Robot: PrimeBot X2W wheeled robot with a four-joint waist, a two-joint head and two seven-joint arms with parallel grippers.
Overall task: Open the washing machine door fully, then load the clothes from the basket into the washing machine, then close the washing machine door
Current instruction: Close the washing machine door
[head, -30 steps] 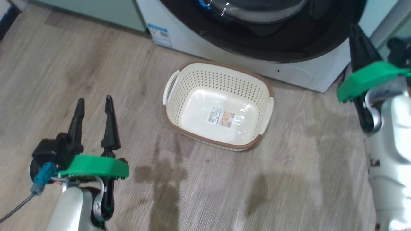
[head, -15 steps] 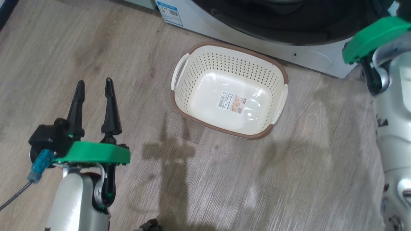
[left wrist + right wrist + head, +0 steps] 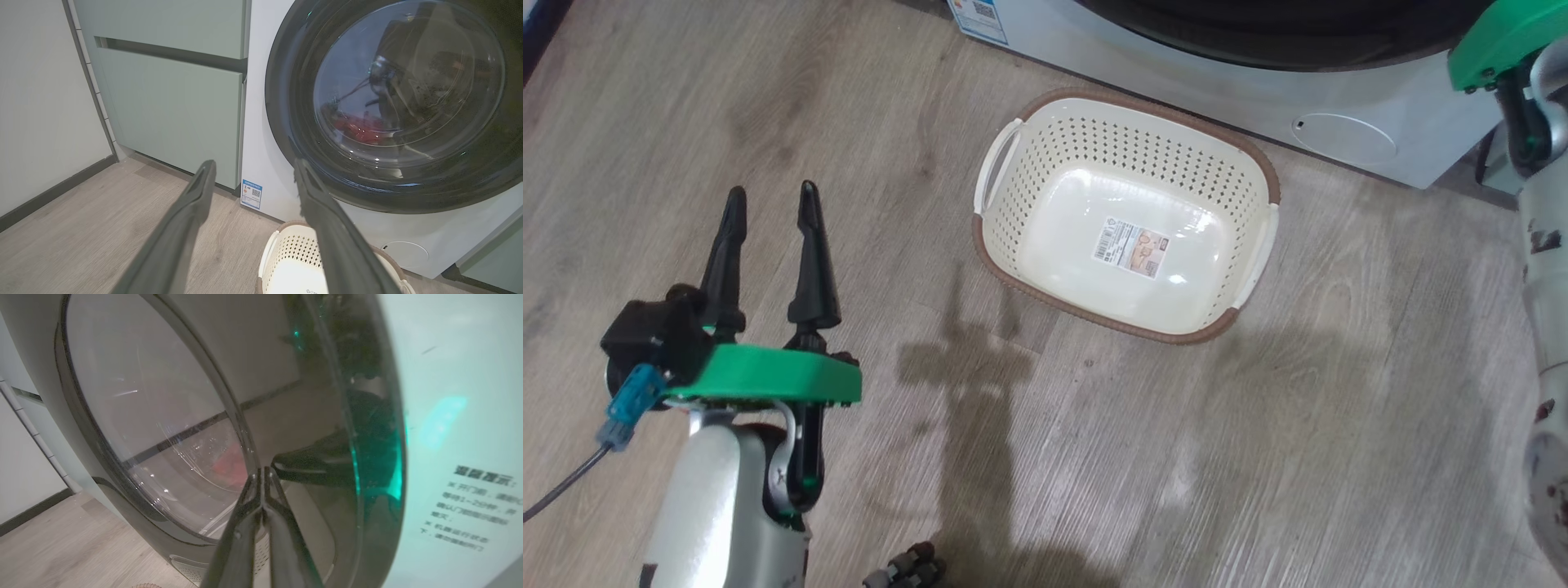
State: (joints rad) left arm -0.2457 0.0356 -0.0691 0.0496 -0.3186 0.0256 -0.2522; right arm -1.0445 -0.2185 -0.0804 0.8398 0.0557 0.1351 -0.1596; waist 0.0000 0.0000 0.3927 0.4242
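The basket (image 3: pixel 1127 143) stands empty on the floor in front of the washing machine (image 3: pixel 1176 77); its paper label shows on the bottom. The washing machine door (image 3: pixel 392 94) lies flush with the machine's front, and red clothes (image 3: pixel 355 127) show through its glass. My left gripper (image 3: pixel 770 204) hovers open over the floor left of the basket, nothing between its fingers. In the right wrist view my right gripper (image 3: pixel 261 471) is shut and empty, tips close against the door's black ring (image 3: pixel 367 457). Red fabric (image 3: pixel 231 463) shows behind the glass there too.
Pale green cabinets (image 3: pixel 171 102) stand left of the machine, with a wall and dark skirting beyond. A blue-and-white sticker (image 3: pixel 251 194) and a small round flap (image 3: pixel 1343 137) sit low on the machine's front. My right arm's green wrist bracket (image 3: pixel 1499 37) is at the upper right.
The whole head picture has shifted, so the camera has moved: basket and machine now sit higher and further right. Both grippers keep their states.
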